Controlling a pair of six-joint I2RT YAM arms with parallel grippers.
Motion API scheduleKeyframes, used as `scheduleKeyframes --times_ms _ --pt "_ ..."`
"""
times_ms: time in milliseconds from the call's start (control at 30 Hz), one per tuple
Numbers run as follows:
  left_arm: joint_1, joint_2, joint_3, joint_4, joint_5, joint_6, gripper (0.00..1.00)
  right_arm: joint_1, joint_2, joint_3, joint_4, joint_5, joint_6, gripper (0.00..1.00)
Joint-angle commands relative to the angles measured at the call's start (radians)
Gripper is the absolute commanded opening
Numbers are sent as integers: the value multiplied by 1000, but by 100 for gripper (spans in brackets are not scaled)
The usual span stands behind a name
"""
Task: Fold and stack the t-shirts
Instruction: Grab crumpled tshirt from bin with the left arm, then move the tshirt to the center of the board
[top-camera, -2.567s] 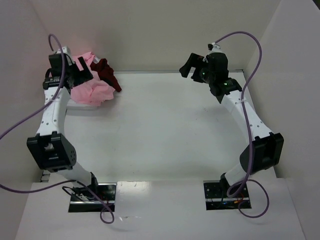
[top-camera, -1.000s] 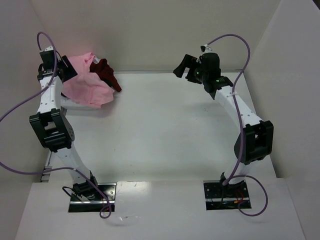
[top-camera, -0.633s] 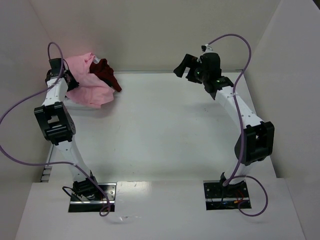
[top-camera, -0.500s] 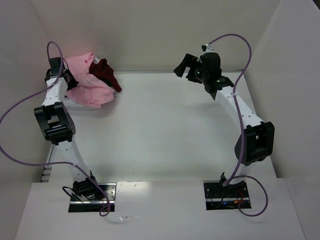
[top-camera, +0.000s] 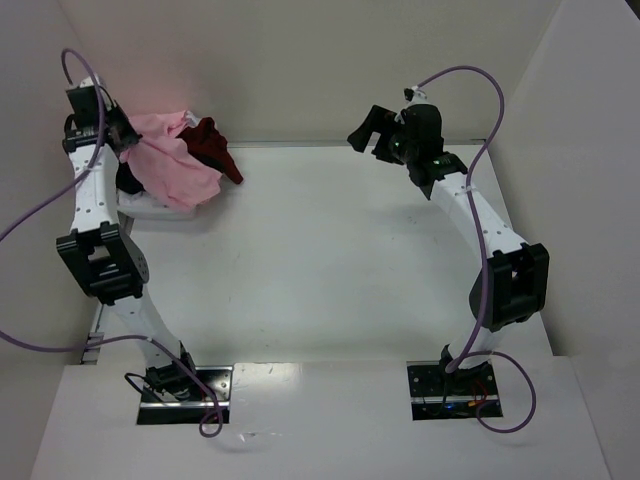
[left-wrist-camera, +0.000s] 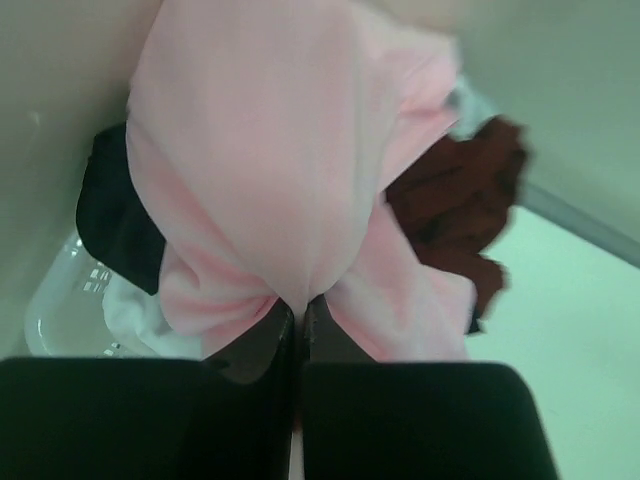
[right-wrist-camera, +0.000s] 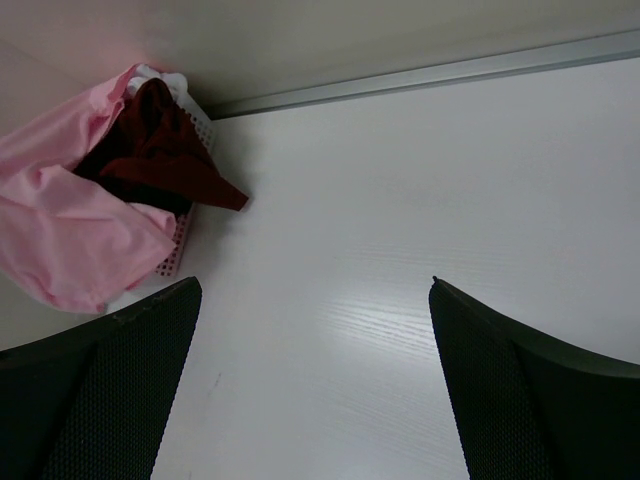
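Note:
The light pink t-shirt hangs in the far left corner over a white basket. My left gripper is shut on a pinch of the pink t-shirt, which drapes down from the closed fingers. A dark red t-shirt lies beside it in the basket, and the dark red t-shirt shows to the right in the left wrist view. A black t-shirt and white cloth lie beneath. My right gripper hangs open high above the table, its fingers wide apart, holding nothing.
The basket stands against the back wall in the left corner, close to the left side wall. Walls enclose the white table on three sides. Purple cables loop off both arms.
My left gripper has closed on the pink t-shirt and risen up and leftward with it; the shirt is now pulled up from the basket. The right arm has stayed put.

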Motion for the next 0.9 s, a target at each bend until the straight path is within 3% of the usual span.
scheduleKeyframes --times_ms 0,167,367,533,600,667,700,800,867 --pt "-12 -129 185 -24 166 43 0 0 -34 5 51 1 2 100" --pt "-101 -199 397 -112 326 131 0 0 -25 27 51 1 -16 100" --pt "-335 -284 490 -136 432 82 0 0 -106 64 8 47 -34 100" --pt "-440 -397 266 -104 432 73 4 -20 -313 -28 -17 83 -25 100" --pt "-449 -449 23 -16 487 32 7 -30 -376 -70 -27 92 -2 100" --pt "-449 -529 -160 57 563 8 17 -31 -466 -131 -70 125 9 100" --pt "-449 -551 -323 113 582 -5 24 -31 -495 -154 -82 138 9 100" --pt "-458 -578 -481 115 689 -5 78 -31 -598 -240 -134 161 18 100" --pt "-467 -548 -532 56 711 10 100 -31 -635 -285 -176 161 27 100"
